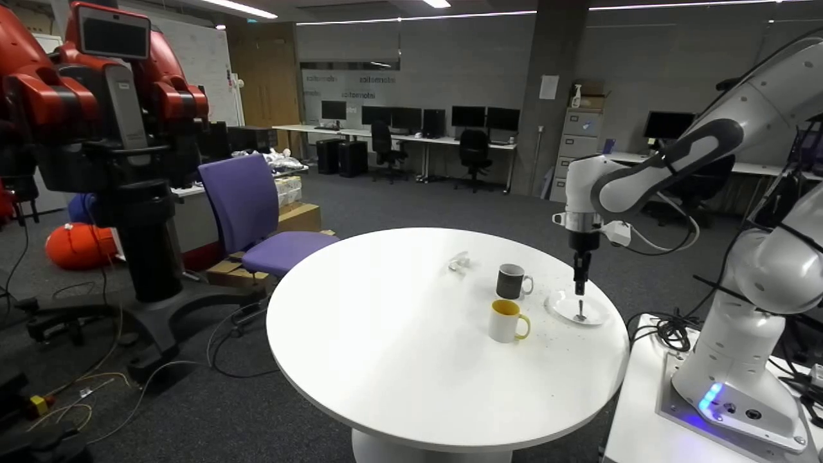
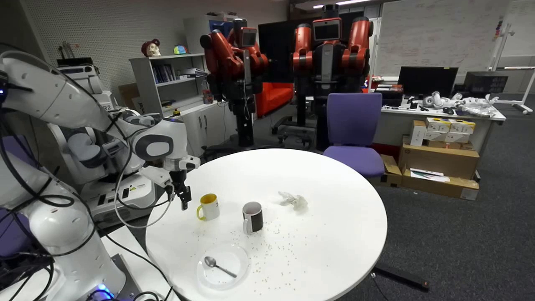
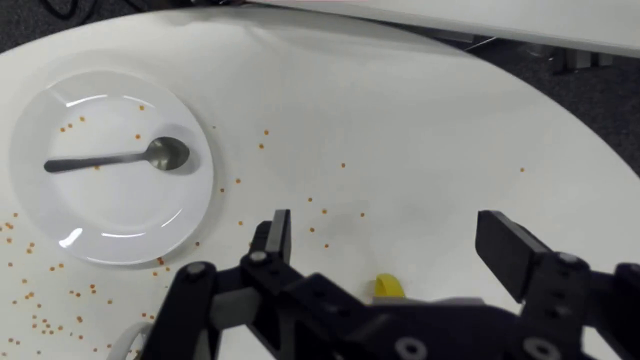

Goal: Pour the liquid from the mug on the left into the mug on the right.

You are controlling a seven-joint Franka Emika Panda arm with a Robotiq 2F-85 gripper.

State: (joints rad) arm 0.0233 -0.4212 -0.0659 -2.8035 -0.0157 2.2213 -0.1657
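Two mugs stand upright on the round white table. The white mug with yellow inside and yellow handle (image 2: 209, 206) is the left one in an exterior view; to its right there is the dark-and-white mug (image 2: 253, 217). My gripper (image 1: 580, 289) hangs pointing down above the table, on the yellow mug's handle side and apart from both mugs. In the wrist view the gripper (image 3: 385, 232) is wide open, nothing between its fingers. Its body covers most of the yellow mug, leaving the yellow handle (image 3: 390, 286) showing. No liquid can be made out inside either mug.
A white plate (image 3: 120, 215) with a metal spoon (image 3: 167, 153) lies near the table edge on the robot's side. Small orange bits are scattered around the plate and the dark mug. Crumpled clear plastic (image 2: 294, 200) lies beyond the mugs. The table (image 1: 386, 334) has a round edge.
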